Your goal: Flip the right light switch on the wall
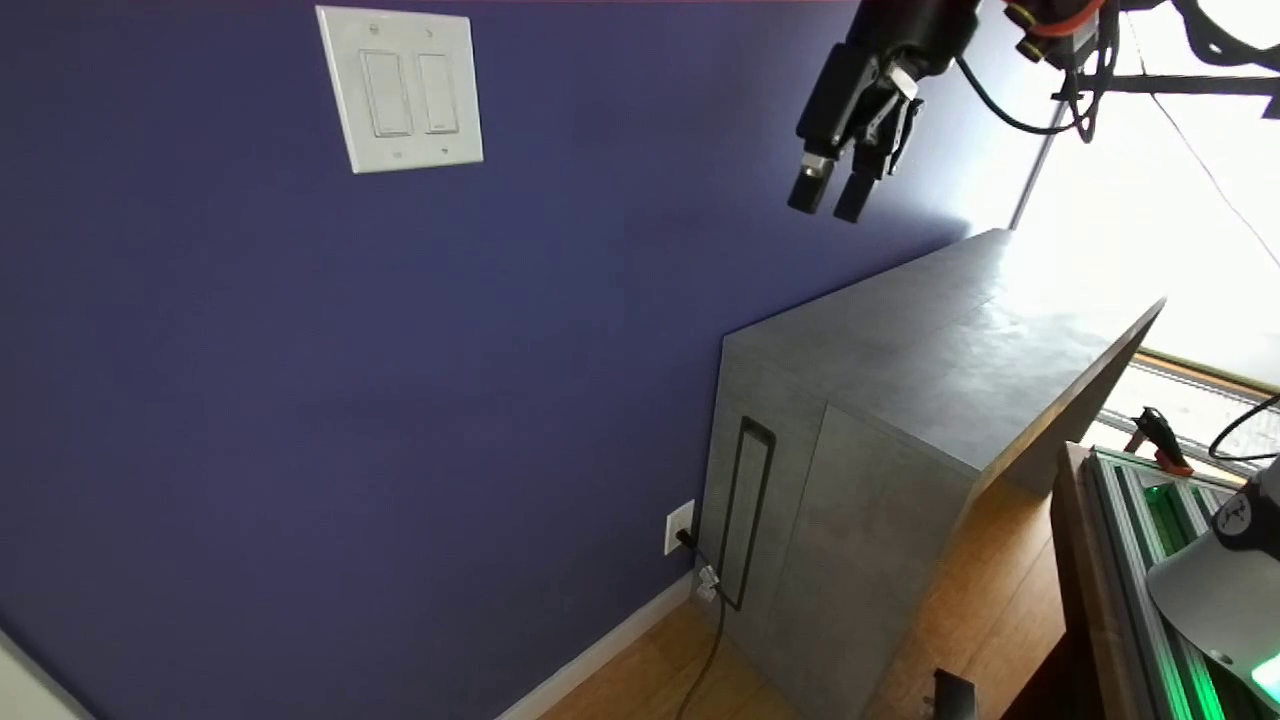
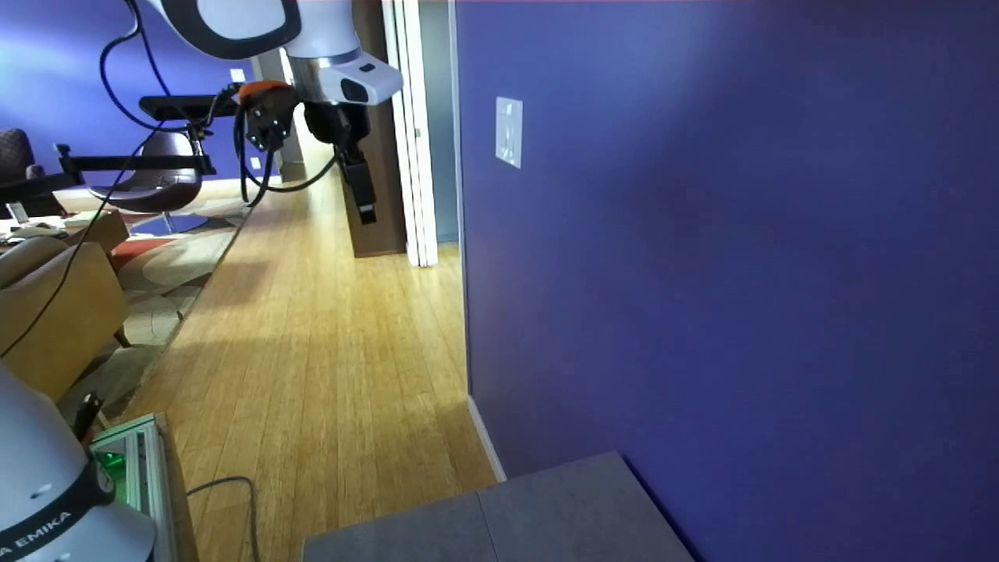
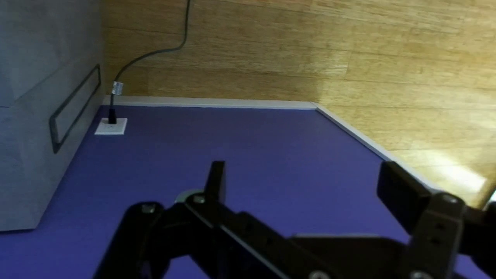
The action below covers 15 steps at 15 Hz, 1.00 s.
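"Which switch is it after?"

"The right switch (image 1: pixel 438 93), in that white plate (image 1: pixel 402 36) up on the wall (image 1: pixel 580 260). Look past the end edge of the desk (image 1: pixel 880 370), and well higher than the corner where that edge meets the wall."

"And the gripper (image 1: pixel 826 203)?"

"Hanging in the air, also out past that end edge, higher than the desk and clearly apart from the wall. Its fingers (image 3: pixel 216 182) are spread wide with nothing between them, and they point mostly down at the floor (image 2: pixel 312 375)."

"So no pressing going on."

"None. I'd call this the approach, with the whole press to come."

"What would you do next?"

"Bring it in toward the wall and line it up with the right switch. Maybe raise it as well; from where I stand I can't judge its height against the plate. It'll want tipping, so the fingers face the wall instead of the floor. I'd draw them together too, so one blunt tip does the pushing."

"Why so fussy?"

"The left switch (image 1: pixel 386 93) sits just beside it, and a wide grip could catch both. Swing clear of the desk's end corners on the way, too. And I can't see which half of the right switch stands out, so somebody should check before picking top or bottom."
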Each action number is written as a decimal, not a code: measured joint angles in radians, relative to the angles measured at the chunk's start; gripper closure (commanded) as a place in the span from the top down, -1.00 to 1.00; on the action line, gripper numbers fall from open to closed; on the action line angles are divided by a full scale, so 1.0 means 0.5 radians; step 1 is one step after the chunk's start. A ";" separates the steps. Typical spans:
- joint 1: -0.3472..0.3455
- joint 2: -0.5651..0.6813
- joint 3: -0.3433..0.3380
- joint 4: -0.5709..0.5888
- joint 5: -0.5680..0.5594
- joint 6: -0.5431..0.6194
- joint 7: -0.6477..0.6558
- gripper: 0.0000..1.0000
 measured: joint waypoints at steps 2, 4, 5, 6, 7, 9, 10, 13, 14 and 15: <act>0.027 0.082 0.033 0.088 0.091 0.087 0.071 1.00; 0.061 0.173 0.055 0.175 0.213 0.185 0.140 0.50; 0.074 0.222 0.065 0.218 0.266 0.240 0.171 0.47; 0.084 0.271 0.074 0.259 0.310 0.296 0.199 0.36; 0.092 0.322 0.083 0.298 0.343 0.357 0.225 0.18; 0.098 0.422 0.106 0.374 0.389 0.481 0.271 -0.12; 0.098 0.470 0.115 0.411 0.394 0.541 0.303 -0.24; 0.098 0.607 0.131 0.516 0.402 0.673 0.392 -0.65; 0.098 0.649 0.135 0.552 0.403 0.713 0.419 -0.80; 0.098 0.690 0.139 0.588 0.403 0.752 0.443 -0.93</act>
